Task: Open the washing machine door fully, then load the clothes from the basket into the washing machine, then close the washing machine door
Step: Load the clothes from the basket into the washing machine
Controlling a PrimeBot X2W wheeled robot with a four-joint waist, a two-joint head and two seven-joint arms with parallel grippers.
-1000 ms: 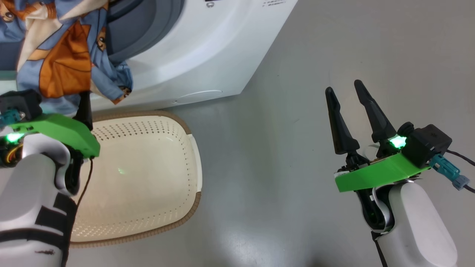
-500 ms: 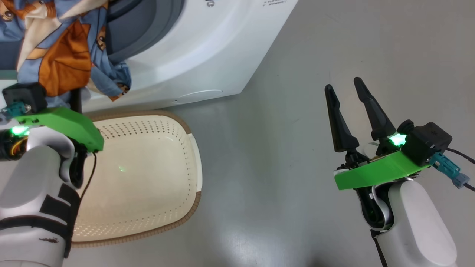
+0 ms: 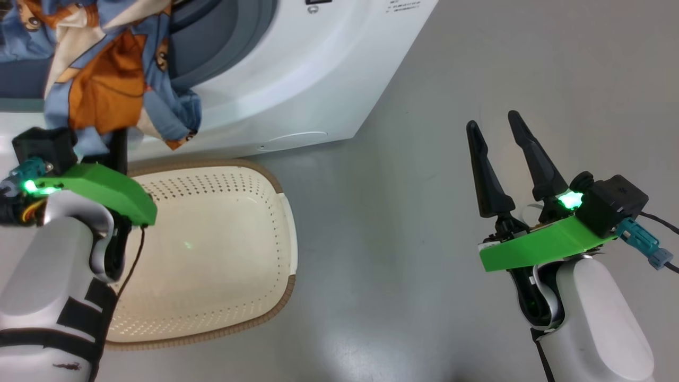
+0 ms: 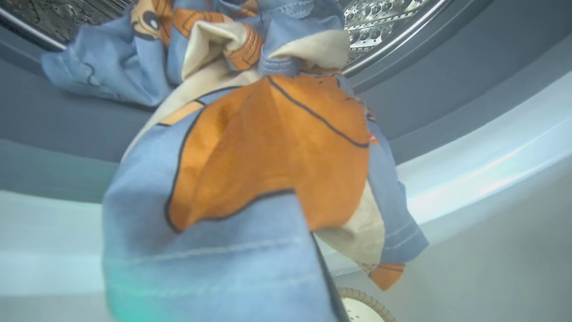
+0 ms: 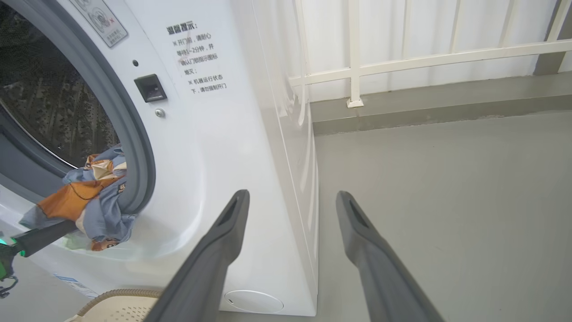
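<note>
The clothes [image 3: 106, 90], light blue with orange figures, hang out of the washing machine [image 3: 297, 85] mouth, half in the steel drum [image 4: 384, 22] and half over the grey gasket. My left gripper [image 3: 119, 140] reaches up from below, shut on the hanging end of the clothes [image 4: 268, 156], which covers its fingers. One dark left finger [image 5: 44, 238] meets the clothes [image 5: 89, 205] in the right wrist view. The cream basket [image 3: 281, 233] stands on the floor below the opening with nothing in it. My right gripper [image 3: 492, 119] is open over the floor to the right. The washing machine door is out of view.
Grey floor [image 3: 424, 159] stretches to the right of the washing machine [image 5: 214, 147]. A white railing [image 5: 402, 62] and a low kerb run behind it. My right gripper [image 5: 292, 193] points along the machine's right corner, and the basket's rim [image 5: 120, 295] shows below.
My left gripper has shut under the hanging clothes and risen a little toward the opening. The head camera has shifted slightly. The right arm has stayed still.
</note>
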